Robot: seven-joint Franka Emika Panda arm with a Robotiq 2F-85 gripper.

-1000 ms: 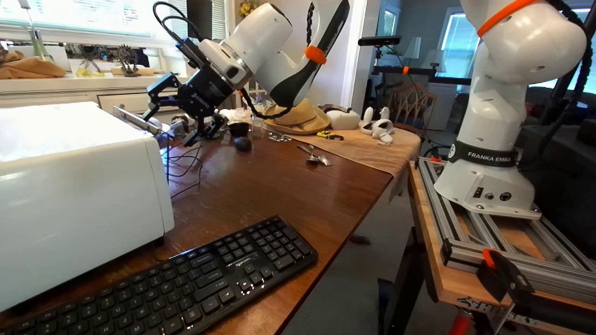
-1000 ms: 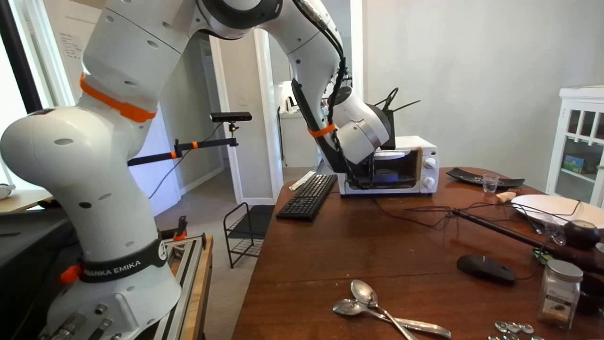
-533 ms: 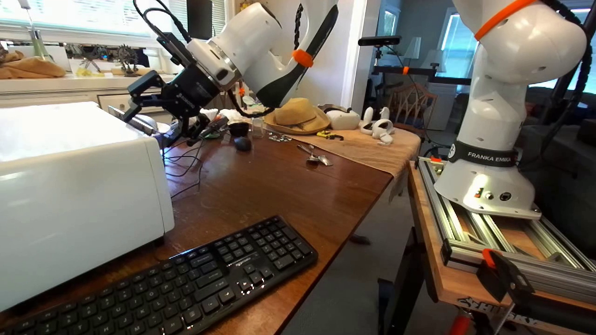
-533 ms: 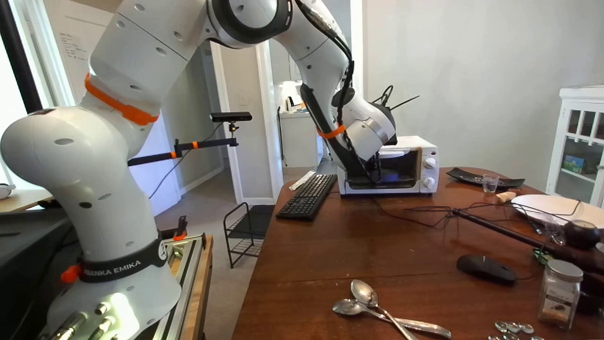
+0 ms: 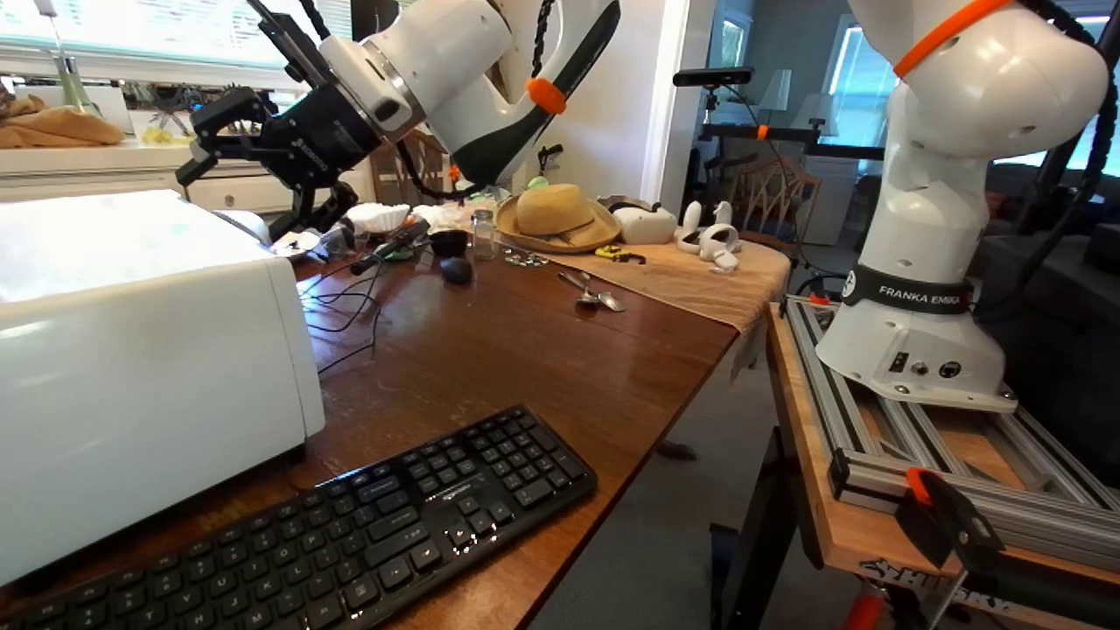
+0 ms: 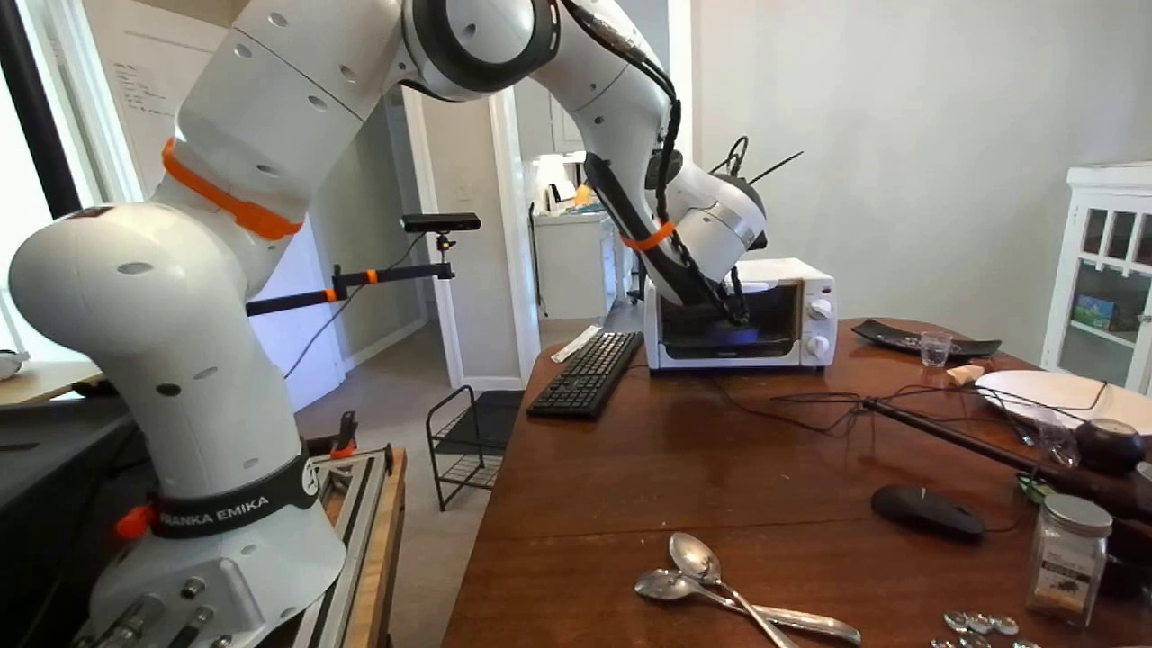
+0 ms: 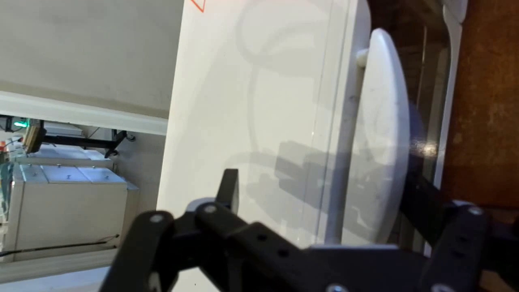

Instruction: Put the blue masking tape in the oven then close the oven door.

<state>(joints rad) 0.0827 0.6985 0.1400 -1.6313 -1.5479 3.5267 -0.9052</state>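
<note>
The white toaster oven [image 5: 157, 376] is set on the wooden bench [image 5: 490, 350] at the left of an exterior view; its oven door [image 6: 776, 317] is seen upright against the front, near the centre of an exterior view. Through it a blue patch [image 6: 736, 337] is dimly shown; whether this is the masking tape cannot be told. The gripper [image 5: 232, 201] is poised over the oven's front edge, at upper left, its black fingers [image 7: 229, 188] spread wide with nothing gripped. In the wrist view, the white handle [image 7: 381, 125] is seen between them, right of centre. A black keyboard [image 5: 376, 529] is laid just beside the oven, and crossed spoons [image 6: 747, 610] are placed low in the frame.
</note>
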